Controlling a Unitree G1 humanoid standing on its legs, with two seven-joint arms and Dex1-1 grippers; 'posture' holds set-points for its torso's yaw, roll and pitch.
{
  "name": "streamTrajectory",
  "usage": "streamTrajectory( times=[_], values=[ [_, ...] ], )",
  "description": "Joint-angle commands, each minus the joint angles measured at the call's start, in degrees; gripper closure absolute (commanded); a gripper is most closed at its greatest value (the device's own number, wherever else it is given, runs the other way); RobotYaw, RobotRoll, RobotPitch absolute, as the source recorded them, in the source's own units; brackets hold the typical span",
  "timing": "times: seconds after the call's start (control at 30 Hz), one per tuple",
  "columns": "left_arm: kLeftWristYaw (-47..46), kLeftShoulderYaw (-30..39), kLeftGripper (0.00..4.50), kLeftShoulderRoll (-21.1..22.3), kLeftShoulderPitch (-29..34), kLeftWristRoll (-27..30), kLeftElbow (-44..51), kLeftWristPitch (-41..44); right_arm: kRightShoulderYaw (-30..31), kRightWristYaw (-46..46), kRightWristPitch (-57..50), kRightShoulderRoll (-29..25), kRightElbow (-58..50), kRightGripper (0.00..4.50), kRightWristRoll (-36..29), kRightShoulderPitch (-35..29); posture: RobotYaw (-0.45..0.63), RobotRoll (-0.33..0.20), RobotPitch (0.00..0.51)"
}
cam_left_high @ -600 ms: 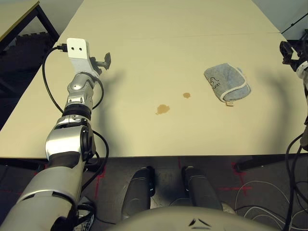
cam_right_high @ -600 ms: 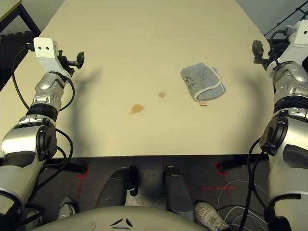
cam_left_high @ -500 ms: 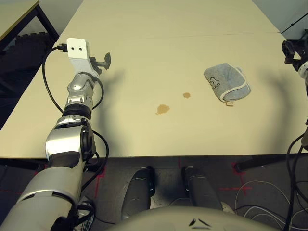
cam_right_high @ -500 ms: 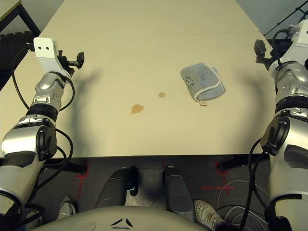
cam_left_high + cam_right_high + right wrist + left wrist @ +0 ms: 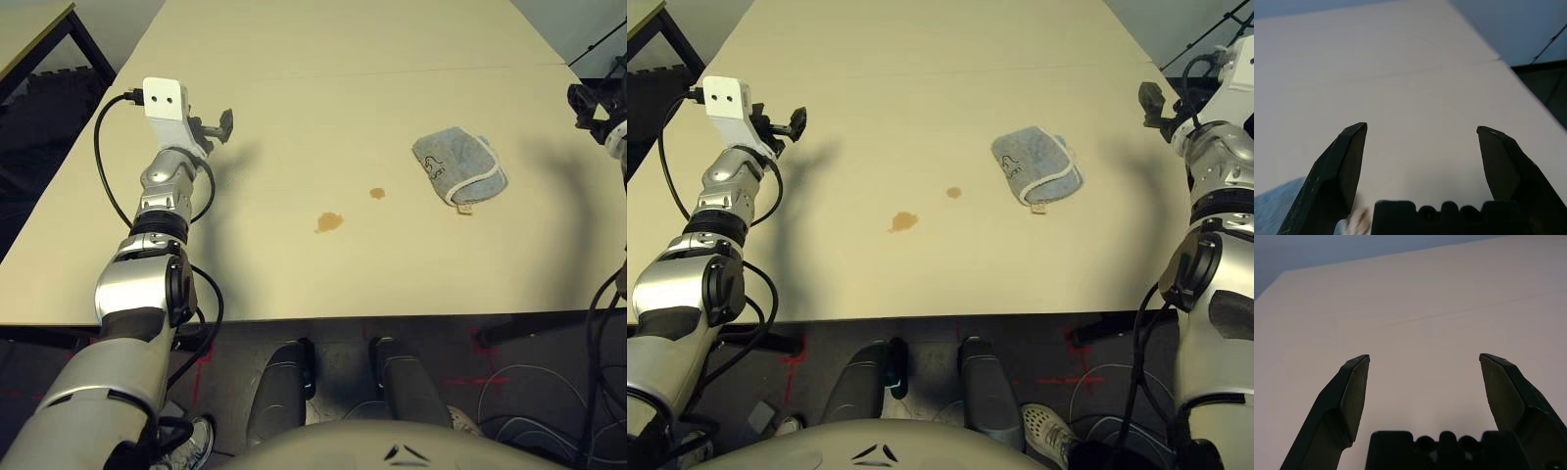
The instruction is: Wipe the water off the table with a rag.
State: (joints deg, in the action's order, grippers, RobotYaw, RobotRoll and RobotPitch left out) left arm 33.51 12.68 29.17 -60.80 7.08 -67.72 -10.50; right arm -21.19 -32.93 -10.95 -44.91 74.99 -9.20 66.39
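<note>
Left eye view: the water seemed unwiped, the rag lay unused, and both my grippers were wide apart and empty.

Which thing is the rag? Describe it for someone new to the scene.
On the big cream table, look right of centre, past the two amber-brown wet spots. The rag lies there, folded, grey-blue with white edging and a small tan tag. Unlike the flat spots, it is thick cloth and far larger.

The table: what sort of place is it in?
Maybe a robot lab: the table has robot arms over it, and cables and red tape marks show by the floor.
</note>
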Motion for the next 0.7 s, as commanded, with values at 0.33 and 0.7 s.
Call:
streamTrajectory(
  times=[0.33,0.7],
  values=[
    [34.9,-6.88,0.0,8.63,-2.05,0.39,9.71,16.94,8.58,-15.81,-20.11,0.96,1.93,0.02,6.5,5.49,-0.07,0.0,0.186],
    [45.64,-10.42,0.0,11.13,3.9,2.2,24.75,27.91,13.78,-23.13,-25.19,2.44,2.35,0.02,11.03,4.56,-0.03,0.0,0.205]
  ],
)
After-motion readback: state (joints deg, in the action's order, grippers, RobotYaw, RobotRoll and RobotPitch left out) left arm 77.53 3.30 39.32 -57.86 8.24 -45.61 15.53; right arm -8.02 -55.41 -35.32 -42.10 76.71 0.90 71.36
